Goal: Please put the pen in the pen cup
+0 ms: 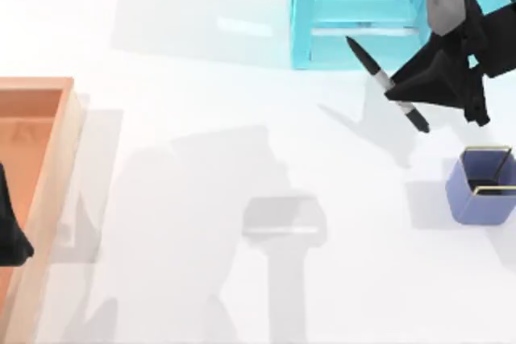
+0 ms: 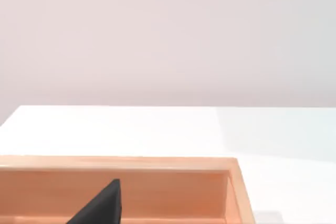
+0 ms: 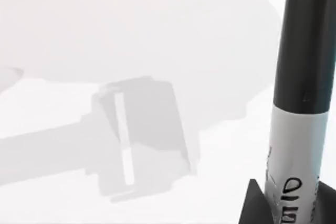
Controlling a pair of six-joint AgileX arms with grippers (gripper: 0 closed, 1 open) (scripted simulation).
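Top view puts our right tool in the upper right of the frame, its dark fingers closed around the pen at the pale label band near the pen's middle. The pen is held off the table, lying on a slant in the picture: one black end points toward the upper left, over the front of the turquoise shelf unit, and the other end points toward the lower right, in the direction of the pen cup. The cup stands on the table near the right edge of the frame, below the tool and apart from it, with its gold wire rim catching the light and its inside dark. Our right wrist view shows the pen close up along the right side of the frame, black above and grey-white below with black printed marks, and a dark finger of the tool pressed against the band at the bottom edge; behind it lies bare white table crossed by soft grey shadows. Our left tool sits at the far left edge of the top view, over the orange wooden tray, and we cannot tell whether it is open or closed. Our left wrist view shows the tray's rim and a dark fingertip above its inside.
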